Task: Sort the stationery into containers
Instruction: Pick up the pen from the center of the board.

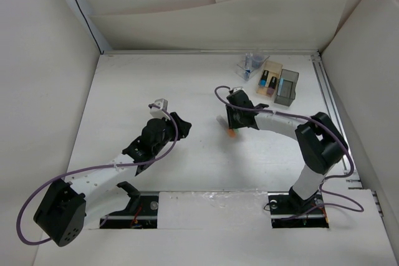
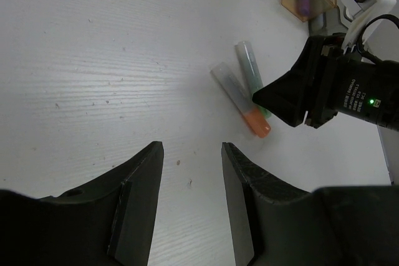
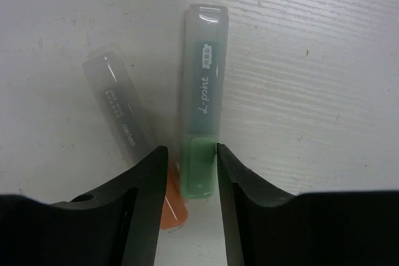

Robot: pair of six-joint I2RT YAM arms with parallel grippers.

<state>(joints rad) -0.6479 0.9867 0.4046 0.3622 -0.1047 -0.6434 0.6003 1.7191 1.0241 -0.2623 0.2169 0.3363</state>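
Two short sticks lie side by side on the white table. One has an orange end (image 3: 124, 123), the other a pale translucent cap and a green end (image 3: 204, 91). My right gripper (image 3: 189, 154) is open and low over them. Its fingers straddle the green end; the right finger touches it and the left finger stands between the two sticks. From above, the orange tip (image 1: 231, 134) shows just under the right gripper (image 1: 232, 126). My left gripper (image 2: 192, 154) is open and empty over bare table, left of the sticks (image 2: 240, 98). It also shows in the top view (image 1: 179, 124).
At the back right stand a clear cup (image 1: 249, 66) with a blue-white pen, a tan wooden box (image 1: 270, 78) holding two markers, and a dark grey box (image 1: 287, 86). White walls close the table on three sides. The right gripper body (image 2: 324, 85) is to the right of the left gripper.
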